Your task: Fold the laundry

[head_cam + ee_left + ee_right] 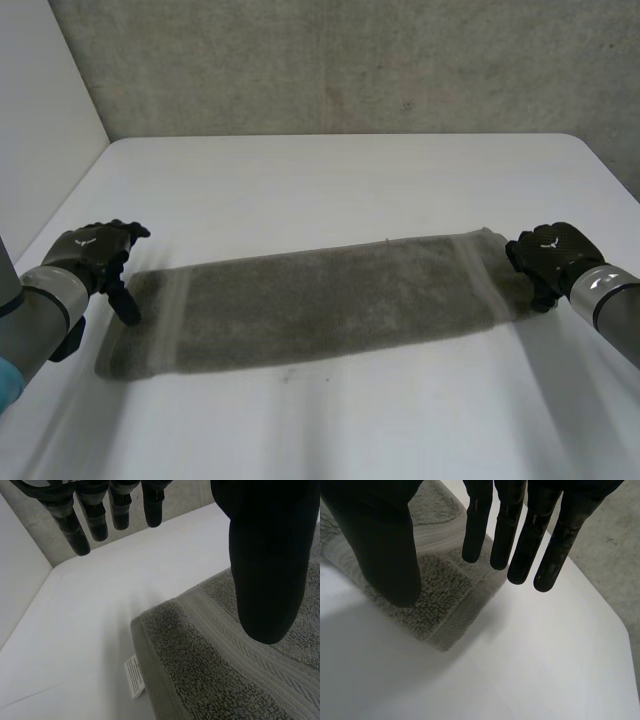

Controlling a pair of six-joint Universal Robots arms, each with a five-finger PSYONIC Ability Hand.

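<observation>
Towel (320, 300) lies between left hand (95, 250) and right hand (550, 255).

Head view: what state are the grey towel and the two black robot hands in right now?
Grey terry towel: lying flat in a long strip on the white table, held by neither hand.
Small white label: sticking out at the towel's corner beside the left hand.
Left hand: open, fingers straight, at one end of the towel.
Right hand: open, fingers straight, at the other end.
</observation>
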